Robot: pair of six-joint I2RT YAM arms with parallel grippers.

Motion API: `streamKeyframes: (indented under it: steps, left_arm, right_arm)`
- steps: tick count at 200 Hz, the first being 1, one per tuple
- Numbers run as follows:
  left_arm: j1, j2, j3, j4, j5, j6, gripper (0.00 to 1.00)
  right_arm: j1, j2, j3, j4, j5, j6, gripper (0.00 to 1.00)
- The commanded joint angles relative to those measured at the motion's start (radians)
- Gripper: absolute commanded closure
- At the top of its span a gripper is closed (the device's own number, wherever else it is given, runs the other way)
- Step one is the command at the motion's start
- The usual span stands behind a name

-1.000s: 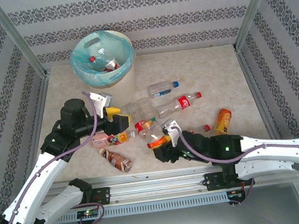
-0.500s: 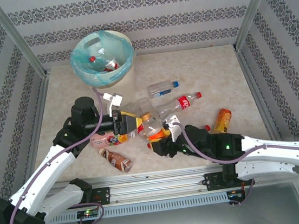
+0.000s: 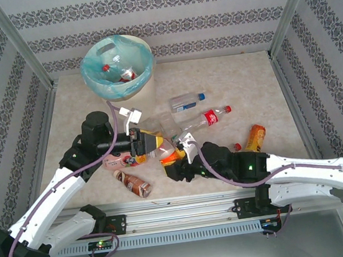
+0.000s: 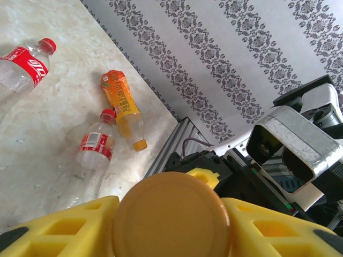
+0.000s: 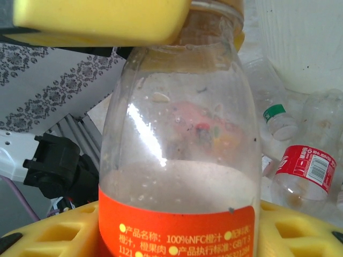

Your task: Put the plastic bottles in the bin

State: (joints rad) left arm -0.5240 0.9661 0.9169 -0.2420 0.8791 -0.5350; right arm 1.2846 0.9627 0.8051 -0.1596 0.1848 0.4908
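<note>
The left pincer (image 3: 150, 145) is clamped on the orange cap (image 4: 171, 214) of the orange-labelled bottle (image 5: 177, 160), and the right pincer (image 3: 174, 161) grips its body. Both arms reach high over the worktop's (image 3: 241, 82) near middle. The bin (image 3: 148, 92) stands far left, with bottles (image 3: 124, 71) inside.

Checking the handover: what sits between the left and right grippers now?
One orange-labelled bottle. The right gripper holds its body in the right wrist view; the left gripper flanks its orange cap in the left wrist view.
</note>
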Motion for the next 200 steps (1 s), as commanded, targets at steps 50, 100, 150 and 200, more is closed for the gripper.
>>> streamKeyframes:
  steps: [50, 100, 150, 200]
  left_arm:
    - [-0.009, -0.052, 0.076, -0.061, -0.191, 0.07, 0.85]
    - [-0.007, -0.008, 0.374, -0.2, -0.552, 0.255, 1.0]
    - [0.003, 0.197, 0.758, -0.24, -1.002, 0.562, 1.0]
    - [0.177, 0.461, 0.965, -0.264, -1.093, 0.714, 1.0]
  right_arm:
    - [0.002, 0.003, 0.014, -0.006, 0.109, 0.042, 0.36]
    - [-0.005, -0.07, -0.035, -0.058, 0.291, 0.117, 0.16]
    - [-0.006, -0.079, -0.027, -0.105, 0.321, 0.148, 0.17]
    - [-0.007, -0.058, -0.002, -0.139, 0.282, 0.147, 0.17]
